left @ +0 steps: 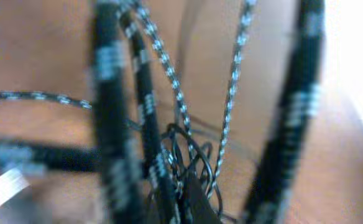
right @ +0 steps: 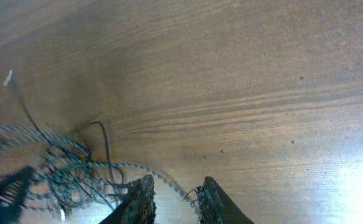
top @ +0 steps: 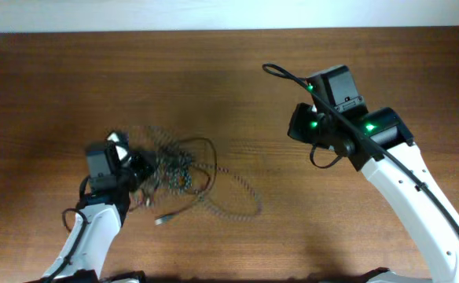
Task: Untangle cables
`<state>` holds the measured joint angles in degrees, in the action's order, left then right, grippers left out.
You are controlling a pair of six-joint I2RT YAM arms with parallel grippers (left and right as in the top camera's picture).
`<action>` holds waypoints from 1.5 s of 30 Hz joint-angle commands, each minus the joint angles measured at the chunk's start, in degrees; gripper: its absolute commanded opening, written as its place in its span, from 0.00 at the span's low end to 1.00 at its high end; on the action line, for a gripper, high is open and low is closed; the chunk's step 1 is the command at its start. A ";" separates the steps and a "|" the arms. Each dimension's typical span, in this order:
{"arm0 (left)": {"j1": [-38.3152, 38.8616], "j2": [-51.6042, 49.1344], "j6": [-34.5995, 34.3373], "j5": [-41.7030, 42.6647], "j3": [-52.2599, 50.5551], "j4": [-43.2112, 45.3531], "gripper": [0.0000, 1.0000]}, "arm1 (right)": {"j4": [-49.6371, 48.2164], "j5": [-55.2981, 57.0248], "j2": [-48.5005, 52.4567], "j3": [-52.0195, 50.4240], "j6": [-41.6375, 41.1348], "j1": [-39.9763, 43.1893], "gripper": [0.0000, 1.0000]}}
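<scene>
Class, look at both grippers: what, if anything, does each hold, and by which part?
The left gripper is shut on the cables at their tangled middle; the right gripper is open and holds nothing.

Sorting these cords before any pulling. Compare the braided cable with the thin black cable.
The braided cable is speckled black and white; the thin black cable is plain. The braided cable is thicker than the thin black cable. The braided cable sends a wide loop out from the clump; the thin black cable loops closer in. Both are tangled together.
</scene>
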<state>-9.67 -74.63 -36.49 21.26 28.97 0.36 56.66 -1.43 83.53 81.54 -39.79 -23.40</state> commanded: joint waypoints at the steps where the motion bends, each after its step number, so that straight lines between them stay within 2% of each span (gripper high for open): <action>1: 0.15 2.01 -2.84 24.61 2.71 16.17 0.00 | -0.31 -4.92 -0.11 0.11 6.82 -0.17 0.21; 3: 0.15 3.04 -4.24 35.04 3.45 28.17 0.00 | -2.56 -16.06 -0.11 0.11 16.39 -0.20 0.20; 4: 0.15 3.15 -4.24 46.58 3.45 40.79 0.00 | -4.24 -27.10 -0.11 0.11 25.64 -0.20 0.20; 5: 0.15 3.15 -4.24 51.15 3.45 45.83 0.00 | -4.66 -32.79 -0.11 0.11 31.30 -0.20 0.22; 6: 0.15 3.15 -4.24 55.36 3.45 51.15 0.00 | -4.59 -38.14 -0.11 0.11 37.00 -0.20 0.27; 8: 0.15 3.15 -4.17 60.28 3.45 56.92 0.00 | -3.74 -44.70 -0.11 0.11 45.68 -0.20 0.34; 11: 0.15 3.15 0.35 64.08 3.43 57.22 0.00 | -3.74 -44.50 -0.61 0.13 48.00 -0.04 0.37; 14: 0.15 3.15 0.37 63.36 3.43 57.22 0.00 | -3.52 -44.52 -2.89 0.13 49.51 -0.04 0.44; 17: 0.15 3.15 0.31 60.35 3.43 56.59 0.00 | -3.32 -44.52 -4.42 0.13 50.14 -0.11 0.45; 21: 0.81 3.13 1.09 50.82 3.43 48.39 0.00 | -1.27 -44.52 -5.33 0.13 50.12 -0.09 0.50; 22: 2.29 3.15 2.56 48.68 3.43 49.27 0.00 | -0.70 -44.48 -6.58 0.13 50.14 -0.09 0.53; 24: 5.75 3.17 1.25 41.33 3.43 50.14 0.00 | -0.61 -44.44 -9.46 0.13 50.14 -0.09 0.61; 25: 9.27 3.15 -1.75 35.91 3.43 50.07 0.00 | -0.70 -43.76 -11.67 0.13 50.12 -0.09 0.62; 26: 11.93 3.15 -1.64 35.23 3.43 50.14 0.00 | -0.61 -42.77 -12.94 0.13 50.10 -0.11 0.62; 28: 14.93 3.15 0.44 36.00 3.43 50.99 0.00 | 0.09 -36.96 -13.99 0.13 50.01 -0.09 0.62; 30: 15.23 3.15 0.52 41.92 3.43 58.34 0.00 | 0.07 -30.95 -14.01 0.13 44.92 -0.09 0.62; 32: 15.15 3.15 1.14 47.17 3.43 63.17 0.00 | 0.15 -31.04 -14.01 0.13 44.68 -0.09 0.62; 34: 15.15 3.15 5.92 54.16 3.43 65.61 0.00 | 0.15 -31.04 -14.01 0.13 44.68 -0.09 0.62; 36: 15.15 3.15 6.21 54.34 3.43 65.59 0.00 | 0.15 -31.06 -13.94 0.11 44.65 -0.11 0.63; 38: 15.15 3.15 5.29 49.55 3.43 64.72 0.00 | 0.20 -31.32 -13.68 0.11 43.10 -0.20 0.63; 40: 15.15 3.15 -2.89 38.56 3.43 59.71 0.00 | 0.17 -31.28 -13.68 0.11 42.27 -0.20 0.63; 41: 15.15 3.15 -5.81 33.62 3.43 55.19 0.00 | 0.15 -31.23 -13.68 0.11 41.09 -0.20 0.68; 42: 15.15 3.15 -6.40 30.67 3.43 51.89 0.00 | 0.17 -31.28 -13.68 0.11 40.06 -0.20 0.69; 45: 15.15 3.15 -6.40 29.86 3.43 50.73 0.00 | -0.11 -31.30 -13.62 0.11 37.38 -1.70 0.69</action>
<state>5.41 -71.79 -41.54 53.80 31.94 50.61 56.88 -32.95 69.58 81.49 -0.75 -23.40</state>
